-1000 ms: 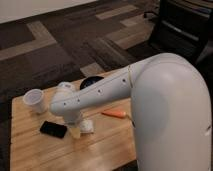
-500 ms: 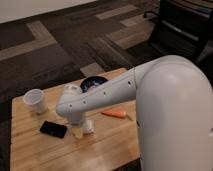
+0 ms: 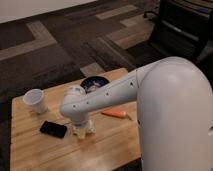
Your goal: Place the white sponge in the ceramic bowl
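Observation:
The white sponge (image 3: 89,128) lies on the wooden table (image 3: 110,145), between the black phone and an orange carrot. My gripper (image 3: 81,132) points down from the white arm's wrist and is right at the sponge, covering its left part. The ceramic bowl (image 3: 95,83), dark with a bluish patterned inside, stands at the table's far edge behind the arm, which partly hides it.
A white cup (image 3: 35,100) stands at the table's far left. A flat black phone (image 3: 53,129) lies left of the sponge. An orange carrot (image 3: 115,113) lies to its right. The big white arm body (image 3: 175,115) fills the right side. A dark chair (image 3: 185,25) stands on the carpet behind.
The wrist has moved a little right and down, bringing the gripper onto the sponge. The sponge, phone, cup, carrot and bowl have not moved.

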